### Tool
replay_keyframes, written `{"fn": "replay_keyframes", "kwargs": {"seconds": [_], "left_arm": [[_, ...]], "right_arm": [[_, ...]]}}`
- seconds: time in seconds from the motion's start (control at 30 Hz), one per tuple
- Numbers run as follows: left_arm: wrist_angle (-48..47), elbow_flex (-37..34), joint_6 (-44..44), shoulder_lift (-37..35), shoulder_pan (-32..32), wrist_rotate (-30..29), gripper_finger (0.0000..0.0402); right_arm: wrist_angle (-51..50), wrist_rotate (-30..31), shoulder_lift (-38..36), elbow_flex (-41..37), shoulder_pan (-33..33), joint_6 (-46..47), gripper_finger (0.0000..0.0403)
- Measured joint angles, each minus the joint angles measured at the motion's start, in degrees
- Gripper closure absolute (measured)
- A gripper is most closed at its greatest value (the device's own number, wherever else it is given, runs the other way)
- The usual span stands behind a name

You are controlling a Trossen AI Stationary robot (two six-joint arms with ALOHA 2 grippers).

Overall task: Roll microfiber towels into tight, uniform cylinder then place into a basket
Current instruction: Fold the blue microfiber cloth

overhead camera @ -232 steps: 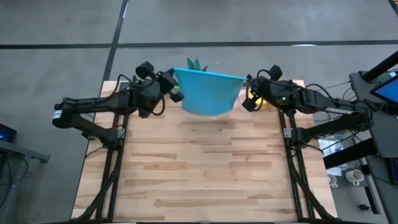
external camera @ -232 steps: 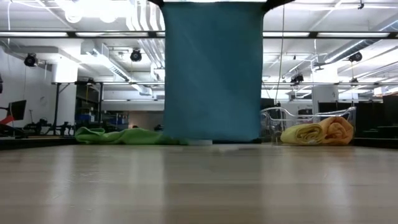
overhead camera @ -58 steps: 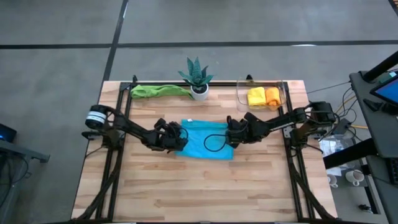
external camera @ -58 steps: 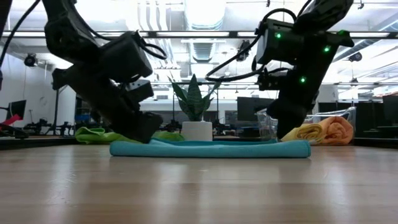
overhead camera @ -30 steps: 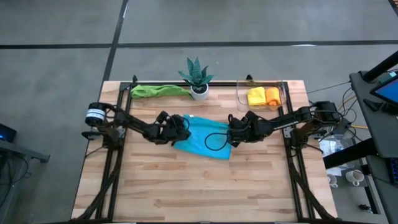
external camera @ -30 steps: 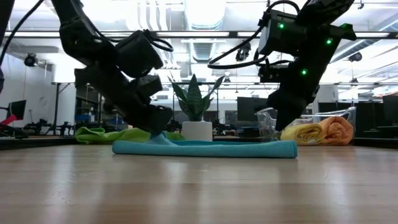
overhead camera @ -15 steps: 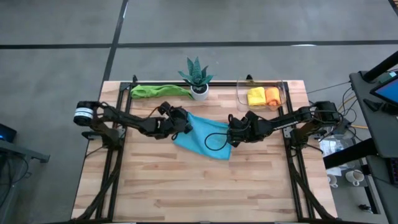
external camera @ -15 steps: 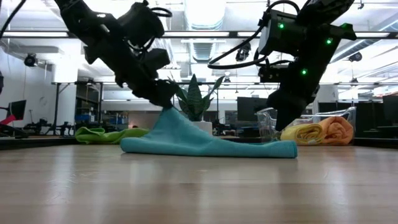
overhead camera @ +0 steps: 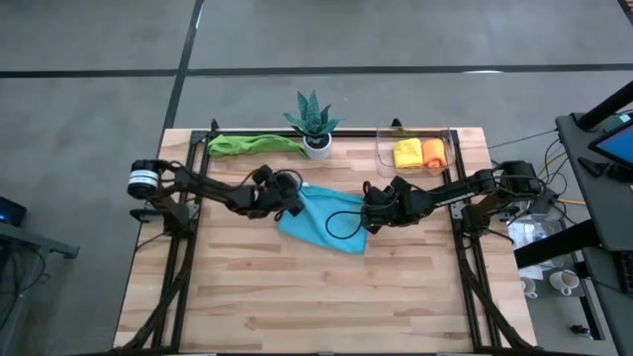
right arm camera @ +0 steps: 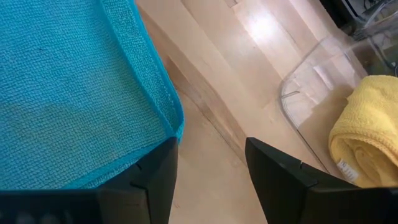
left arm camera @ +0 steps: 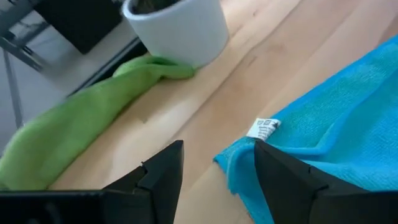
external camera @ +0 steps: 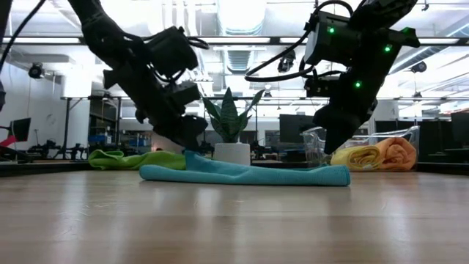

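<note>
I'm looking past my left claw (left arm camera: 211, 180) first: its fingers are standing wide apart with nothing between them, hovering just over the near corner of the light blue towel (overhead camera: 324, 218), where the white care tag (left arm camera: 263, 127) is showing. My right claw (right arm camera: 208, 171) is sitting at the opposite edge of that same towel; its fingers are parted too, one of them over the hem and bare wood showing in the gap, so I'm reading it as holding nothing.

The towel is lying on the bench (overhead camera: 326, 297) between both arms, skewed rather than square to me, with the corner by my left claw bunching up instead of lying flat.

Further out, the green towel (overhead camera: 242, 144) is waiting unrolled along the far edge, beside the potted plant (overhead camera: 314, 121) in its white pot. The clear basket (overhead camera: 450, 148) is sitting at the far right corner, already holding a yellow roll (overhead camera: 406, 153) and an orange roll (overhead camera: 433, 151) side by side.

What's worrying me: if I start rolling from that rumpled, crooked corner, I'm probably getting a cone-shaped, loose roll rather than a tight cylinder. The plant is also close to my left arm, so a wide swing could be knocking it over.
</note>
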Motion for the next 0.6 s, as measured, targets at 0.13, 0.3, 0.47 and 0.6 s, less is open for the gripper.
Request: {"fn": "replay_keyframes", "kwargs": {"seconds": [0.13,0.3,0.47,0.6], "left_arm": [[-1.34,1.18,0.04,0.06,1.86,2.06,0.0220],[-2.77,2.33,1.97,-2.42,3.54,2.10,0.0220],[-3.25,2.53,3.66,-7.02,3.64,2.15,0.0221],[-4.84,1.07,4.57,-9.64,2.39,2.39,0.0238]], "right_arm": [[0.02,0.00,0.00,0.00,0.00,0.00,0.0218],[0.01,0.00,0.00,0.00,0.00,0.00,0.0218],[-0.02,0.03,0.00,-0.07,0.00,-2.71,0.0218],[-0.90,-0.66,-0.13,-0.93,-0.02,-8.24,0.0232]]}}
